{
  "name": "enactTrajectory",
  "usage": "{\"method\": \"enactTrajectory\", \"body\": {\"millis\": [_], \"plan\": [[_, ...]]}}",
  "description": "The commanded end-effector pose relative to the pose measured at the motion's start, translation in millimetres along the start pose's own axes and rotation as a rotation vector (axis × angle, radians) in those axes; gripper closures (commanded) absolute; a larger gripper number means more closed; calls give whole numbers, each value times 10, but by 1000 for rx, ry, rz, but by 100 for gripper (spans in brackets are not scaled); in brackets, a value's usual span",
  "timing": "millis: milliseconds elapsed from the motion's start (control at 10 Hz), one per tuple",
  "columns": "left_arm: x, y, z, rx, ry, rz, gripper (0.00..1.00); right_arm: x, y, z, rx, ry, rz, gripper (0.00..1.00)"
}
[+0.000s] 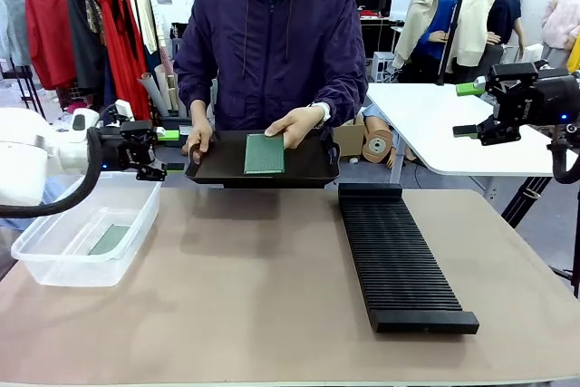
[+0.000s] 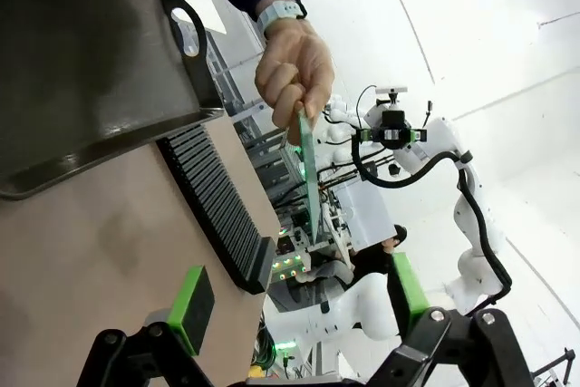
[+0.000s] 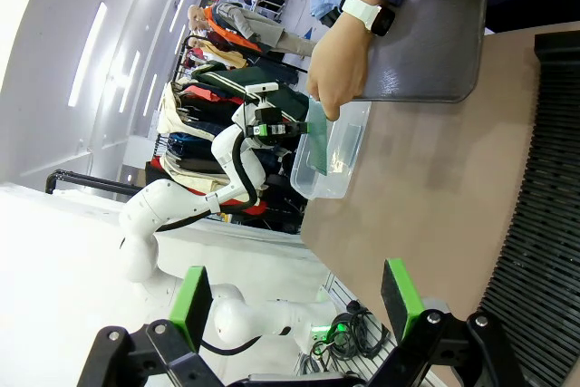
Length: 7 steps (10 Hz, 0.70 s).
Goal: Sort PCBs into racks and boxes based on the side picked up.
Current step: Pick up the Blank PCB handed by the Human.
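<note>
Table (image 1: 263, 305) — 1 rack (image 1: 399, 256), 1 box (image 1: 65, 271)

Front cam sits centred on the robot's side of the table (image 1: 272, 314), looking straight across at the person (image 1: 272, 33), most of the tabletop in frame. Left wrist cam is rolled sideways, staring past the left end effector (image 2: 299, 301) across the table at the right arm (image 2: 441, 138). Right wrist cam mirrors that, past the right end effector (image 3: 294, 301) toward the left arm (image 3: 181, 206). All three share the tray (image 1: 217, 165), rack (image 1: 399, 260) and person's hand (image 1: 294, 124).
</note>
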<state>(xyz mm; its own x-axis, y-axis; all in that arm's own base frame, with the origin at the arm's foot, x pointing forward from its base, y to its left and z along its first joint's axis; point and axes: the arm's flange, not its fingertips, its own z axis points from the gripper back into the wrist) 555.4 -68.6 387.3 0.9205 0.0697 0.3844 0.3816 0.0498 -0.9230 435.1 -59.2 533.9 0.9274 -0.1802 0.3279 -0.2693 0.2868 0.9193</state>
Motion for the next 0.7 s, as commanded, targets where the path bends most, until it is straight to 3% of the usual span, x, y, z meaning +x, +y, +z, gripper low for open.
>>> {"method": "enactTrajectory", "body": {"millis": [0, 600], "plan": [[-16, 70, -151, -16, 15, 24, 0, 18, 30, -1, 7, 1, 9, 0], [71, 197, -749, -64, 98, 26, 0, 18, 30, -1, 7, 1, 9, 0]]}}
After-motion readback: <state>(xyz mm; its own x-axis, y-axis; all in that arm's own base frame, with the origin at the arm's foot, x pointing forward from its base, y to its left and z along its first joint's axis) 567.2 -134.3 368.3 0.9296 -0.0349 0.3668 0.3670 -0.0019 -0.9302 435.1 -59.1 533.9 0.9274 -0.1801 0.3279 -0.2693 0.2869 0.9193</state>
